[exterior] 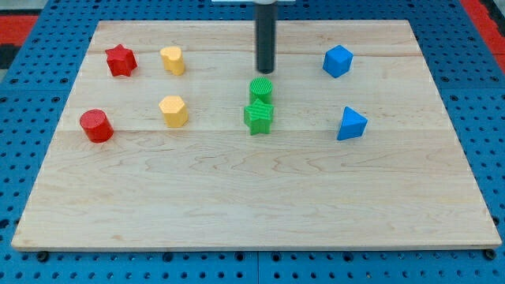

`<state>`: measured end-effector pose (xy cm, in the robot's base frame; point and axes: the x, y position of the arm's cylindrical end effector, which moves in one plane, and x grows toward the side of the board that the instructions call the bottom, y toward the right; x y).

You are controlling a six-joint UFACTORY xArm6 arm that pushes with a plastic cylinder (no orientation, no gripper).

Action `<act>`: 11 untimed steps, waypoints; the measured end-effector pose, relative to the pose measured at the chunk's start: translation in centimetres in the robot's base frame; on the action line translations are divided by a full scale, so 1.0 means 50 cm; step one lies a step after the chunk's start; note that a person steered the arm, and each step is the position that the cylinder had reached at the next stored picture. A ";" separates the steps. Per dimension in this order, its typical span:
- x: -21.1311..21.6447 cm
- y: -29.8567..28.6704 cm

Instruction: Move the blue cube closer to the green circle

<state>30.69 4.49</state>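
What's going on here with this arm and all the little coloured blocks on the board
A single robot arm ending in a dark rod is working over a wooden board, set to push the blue cube toward the green circle. Right now my tip sits just above the green circle toward the view's top, well to the left of the blue cube and not touching it. The green circle rests against a green star. Nothing shows the cube being pushed at this moment.
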 end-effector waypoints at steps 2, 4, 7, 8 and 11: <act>0.092 0.074; 0.043 0.355; -0.033 0.203; 0.004 0.140; 0.008 0.155</act>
<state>31.08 12.24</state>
